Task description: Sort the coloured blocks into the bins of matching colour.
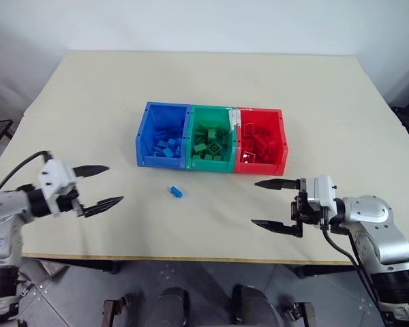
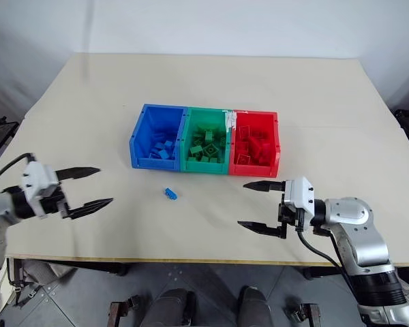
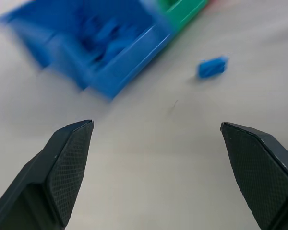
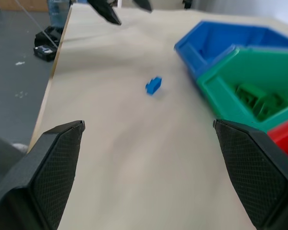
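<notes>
Evidently nearly done, one blue block (image 1: 176, 192) lies before the blue bin (image 1: 142, 139), flanked by both empty, spread grippers, left gripper (image 1: 100, 185) and right gripper (image 1: 267, 203).

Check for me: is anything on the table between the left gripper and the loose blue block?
Nothing visible. Bare table lies between the open left gripper and the blue block, which sits alone in front of the blue bin.
</notes>
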Motion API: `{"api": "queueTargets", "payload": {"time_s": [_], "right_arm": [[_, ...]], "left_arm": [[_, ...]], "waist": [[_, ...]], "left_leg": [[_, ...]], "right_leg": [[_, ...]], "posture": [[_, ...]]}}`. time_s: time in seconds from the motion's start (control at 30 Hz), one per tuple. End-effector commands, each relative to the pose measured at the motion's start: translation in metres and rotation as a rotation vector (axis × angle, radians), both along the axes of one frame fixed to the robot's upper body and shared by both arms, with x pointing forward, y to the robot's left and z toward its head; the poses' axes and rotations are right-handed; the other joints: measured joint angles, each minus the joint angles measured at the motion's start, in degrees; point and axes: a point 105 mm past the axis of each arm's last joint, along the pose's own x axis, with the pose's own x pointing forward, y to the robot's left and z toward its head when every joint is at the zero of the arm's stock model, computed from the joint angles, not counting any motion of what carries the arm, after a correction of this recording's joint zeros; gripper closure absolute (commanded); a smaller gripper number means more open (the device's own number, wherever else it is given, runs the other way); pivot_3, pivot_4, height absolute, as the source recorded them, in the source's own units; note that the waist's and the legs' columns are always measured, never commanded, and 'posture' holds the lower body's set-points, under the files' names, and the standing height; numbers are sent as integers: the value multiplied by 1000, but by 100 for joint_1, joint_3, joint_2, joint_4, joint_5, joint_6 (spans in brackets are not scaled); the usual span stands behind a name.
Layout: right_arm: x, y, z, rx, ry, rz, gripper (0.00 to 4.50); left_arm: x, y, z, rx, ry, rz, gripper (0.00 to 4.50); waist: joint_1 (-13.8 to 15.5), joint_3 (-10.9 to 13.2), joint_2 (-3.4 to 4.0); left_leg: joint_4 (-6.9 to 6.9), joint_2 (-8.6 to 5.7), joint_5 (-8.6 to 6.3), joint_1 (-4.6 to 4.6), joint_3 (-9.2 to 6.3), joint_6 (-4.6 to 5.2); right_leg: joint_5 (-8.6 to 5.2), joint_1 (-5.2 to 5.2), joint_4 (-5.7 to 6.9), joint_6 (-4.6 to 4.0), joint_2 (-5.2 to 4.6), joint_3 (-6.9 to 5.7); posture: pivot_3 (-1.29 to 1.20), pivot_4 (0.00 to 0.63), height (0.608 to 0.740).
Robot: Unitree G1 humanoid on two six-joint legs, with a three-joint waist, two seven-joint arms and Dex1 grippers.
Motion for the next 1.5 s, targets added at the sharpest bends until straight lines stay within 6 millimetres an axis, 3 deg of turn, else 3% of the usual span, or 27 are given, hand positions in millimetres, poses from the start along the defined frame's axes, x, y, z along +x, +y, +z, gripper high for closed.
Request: {"api": "queueTargets", "payload": {"time_s": [0.03, 0.17, 0.3, 0.4, 0.5, 0.87, 0.93, 1.07, 1.13, 1.23, 1.33, 1.5], "right_arm": [[-2, -9, 7, -17, -18, -26, 0], [-5, -13, 7, -27, -8, -44, 0], [-9, -11, 9, -26, -22, -61, 0], [-12, -7, 12, -3, -33, -80, 0], [-16, -5, 10, 2, -27, -89, 0], [-16, -1, 17, 22, -46, -107, 0], [-15, 2, 20, 34, -53, -101, 0], [-14, 3, 24, 62, -54, -114, 0], [-11, 4, 25, 86, -74, -134, 0], [-5, 3, 31, 125, -111, -174, 0], [7, 2, 36, 138, -133, -225, 0], [17, -1, 39, 145, -144, -264, 0]], "left_arm": [[3, -43, -1, 122, -11, -218, 7], [24, -69, -17, 237, 56, -306, 7], [42, -78, -36, 448, 74, -353, 7], [50, -85, -40, 463, 84, -355, 7], [51, -88, -45, 488, 101, -383, 571], [52, -92, -48, 442, 174, -425, 3946], [52, -92, -46, 407, 178, -417, 4150], [49, -94, -25, 235, 94, -401, 4150], [53, -98, 3, 1, 29, -332, 4150], [64, -93, 39, -192, -79, -168, 4150], [91, -79, 72, -340, -159, 111, 4150], [107, -70, 81, -393, -180, 291, 4150]], "waist": [[-2, 0, 0], [-10, 0, 0], [-38, 0, 0], [-22, 0, -1], [8, -1, -1], [11, -2, -2], [9, -1, -2], [-7, -1, -2], [-5, -1, -3], [2, 4, -10], [-3, 4, -10], [-5, 4, -10]], "left_leg": [[0, -8, 0, 0, 1, 0], [0, -8, 0, 1, 8, 0], [0, -4, 1, 1, 20, -1], [0, -2, 1, 0, 22, 0], [4, -3, 1, 1, 21, 0], [21, -3, 2, 3, 17, 3], [21, -2, 2, 3, 17, 3], [22, 1, 2, 1, 15, 3], [22, 2, 1, -5, 14, 5], [29, 7, 1, -11, 3, 5], [36, 2, 1, -12, 0, 5], [37, -2, 1, -9, 1, 4]], "right_leg": [[0, 0, 1, 0, 1, 0], [0, -1, 0, 0, 9, 0], [0, -7, -2, 1, 15, 1], [0, -8, -3, 1, 15, 2], [1, -6, -2, 2, 14, 2], [3, 3, 7, 6, 14, 3], [4, 3, 8, 6, 14, 3], [3, 0, 7, 6, 14, 2], [4, -3, 4, 5, 14, 2], [4, -3, 6, 5, 13, -1], [5, 0, 9, 7, 13, -2], [5, 0, 11, 7, 13, -2]], "posture": [[0, 150, 740], [0, 150, 740], [0, 150, 740], [0, 150, 740], [0, 150, 740], [0, 150, 740], [0, 150, 740], [0, 150, 740], [0, 150, 740], [0, 150, 740], [0, 150, 740], [0, 150, 740]]}}
